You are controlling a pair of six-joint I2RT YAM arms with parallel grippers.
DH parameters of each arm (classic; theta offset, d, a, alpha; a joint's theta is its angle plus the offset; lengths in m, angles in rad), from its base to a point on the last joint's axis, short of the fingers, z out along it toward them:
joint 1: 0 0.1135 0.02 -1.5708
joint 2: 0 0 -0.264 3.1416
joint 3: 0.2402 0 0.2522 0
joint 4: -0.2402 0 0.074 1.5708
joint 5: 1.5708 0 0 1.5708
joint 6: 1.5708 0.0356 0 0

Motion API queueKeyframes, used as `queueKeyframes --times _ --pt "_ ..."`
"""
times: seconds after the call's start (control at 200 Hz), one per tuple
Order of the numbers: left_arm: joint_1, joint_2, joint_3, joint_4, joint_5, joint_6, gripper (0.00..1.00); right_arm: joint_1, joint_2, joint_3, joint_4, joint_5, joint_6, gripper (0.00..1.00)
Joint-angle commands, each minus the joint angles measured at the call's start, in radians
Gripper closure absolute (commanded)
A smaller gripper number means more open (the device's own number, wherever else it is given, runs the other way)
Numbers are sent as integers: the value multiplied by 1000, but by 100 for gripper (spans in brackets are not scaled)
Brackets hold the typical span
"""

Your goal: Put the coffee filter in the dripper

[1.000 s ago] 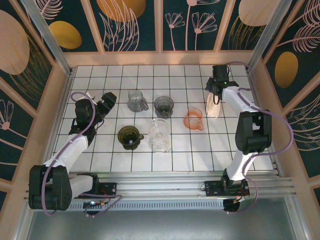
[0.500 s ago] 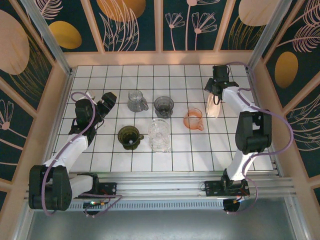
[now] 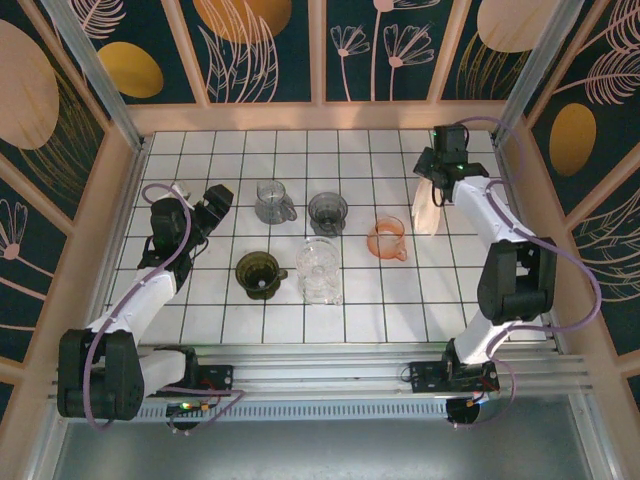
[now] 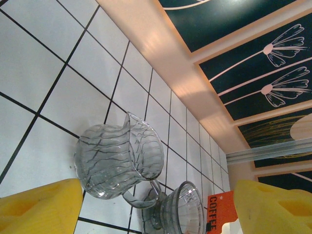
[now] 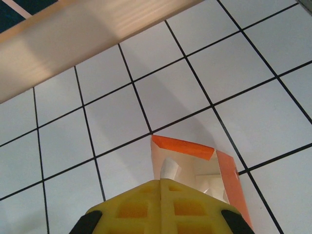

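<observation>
**Filter box and closed right gripper at the far right of the tiled table**

White coffee filters (image 5: pixel 170 168) sit inside the open orange filter box (image 5: pixel 225 171), which stands at the far right of the table (image 3: pixel 400 300). The right gripper (image 5: pixel 161 182) is directly above the box opening with its fingers pressed together; whether paper is caught between them cannot be told. Just left of the box is an orange dripper (image 3: pixel 388 239), then four more glass vessels. The left gripper (image 3: pixel 219 196) is open and empty, facing a grey glass pitcher (image 4: pixel 117 161).

Word "COFFEE" in black capitals, running sideways, on orange box (image 4: pixel 220 208) at lower right of left wrist view. Small dark mark beneath word, too small to read.
</observation>
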Motion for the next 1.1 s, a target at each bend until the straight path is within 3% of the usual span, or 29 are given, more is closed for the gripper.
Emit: queueKeyframes --times 0.0,0.34,0.53,0.876,0.926,0.961,1.091 --pt "-5 -7 21 9 7 14 19 3 -69 -20 29 1 -9 100" --pt "-6 -14 23 6 14 10 19 30 -221 -58 11 5 -12 100" --pt "-5 -27 26 -4 19 10 19 102 -320 -59 -53 -19 -1 100" --pt "-5 -52 32 -16 41 14 9 285 -432 104 -417 -147 33 100" --pt "-8 -59 31 -16 42 17 8 314 -426 135 -480 -205 38 100" --pt "-12 -64 30 -15 42 19 1 333 -425 153 -514 -235 44 100" --pt "-44 -82 37 -27 41 35 1 402 -420 208 -620 -325 73 100"
